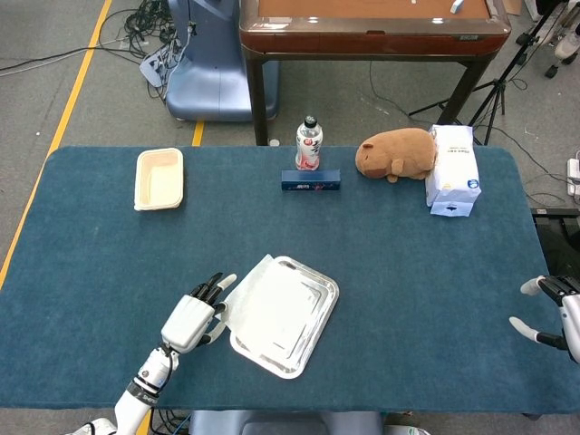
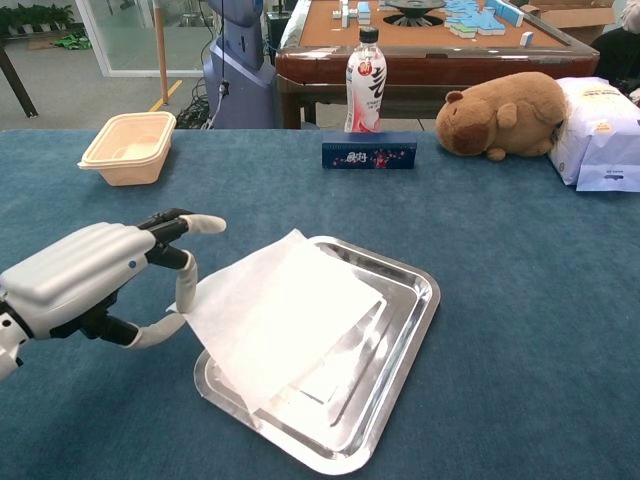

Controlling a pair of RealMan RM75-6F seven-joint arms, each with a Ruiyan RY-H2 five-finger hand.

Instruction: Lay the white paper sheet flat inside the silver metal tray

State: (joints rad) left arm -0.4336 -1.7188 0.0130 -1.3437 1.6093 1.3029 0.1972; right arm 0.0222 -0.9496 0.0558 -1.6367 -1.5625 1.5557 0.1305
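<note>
White paper sheet (image 2: 283,310): lying in silver metal tray (image 2: 405,345), left edge overhanging the rim, pinched by left robot hand (image 2: 85,280); right robot hand (image 1: 555,308) spread, empty.

The silver metal tray (image 2: 395,385) lies flat on the blue-covered table, near its front edge and a little left of centre, turned at an angle to that edge. The white paper sheet (image 2: 275,310) rests across the tray's left part, not yet flat: its left side rises over the tray's rim and overhangs it, while its right part slopes down into the tray.
</note>
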